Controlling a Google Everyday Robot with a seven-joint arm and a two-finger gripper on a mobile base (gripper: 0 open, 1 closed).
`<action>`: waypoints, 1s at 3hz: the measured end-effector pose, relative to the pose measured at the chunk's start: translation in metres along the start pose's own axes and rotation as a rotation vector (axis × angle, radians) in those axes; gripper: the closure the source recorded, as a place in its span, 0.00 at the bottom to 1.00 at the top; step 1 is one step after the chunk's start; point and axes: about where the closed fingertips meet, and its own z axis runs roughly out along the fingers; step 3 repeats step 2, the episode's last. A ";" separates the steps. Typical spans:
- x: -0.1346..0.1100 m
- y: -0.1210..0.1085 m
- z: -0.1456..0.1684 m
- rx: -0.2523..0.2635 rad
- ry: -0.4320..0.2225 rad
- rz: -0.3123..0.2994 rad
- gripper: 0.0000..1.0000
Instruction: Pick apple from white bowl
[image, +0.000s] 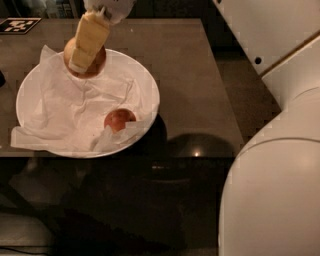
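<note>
while my gripper (84, 61) pinches the apple (98, 61) at upper left, it sits between my jaws, above the far rim of the white bowl (150, 82).

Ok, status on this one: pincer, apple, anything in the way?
Pincer at top left, shut on the apple. Apple held over the white bowl's far rim. Redder apple sits in the bowl, apart, not in the way.
</note>
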 end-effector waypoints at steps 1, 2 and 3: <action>-0.019 0.002 -0.049 0.096 -0.037 0.032 1.00; -0.028 -0.005 -0.050 0.122 -0.069 0.027 1.00; -0.028 -0.005 -0.050 0.122 -0.069 0.027 1.00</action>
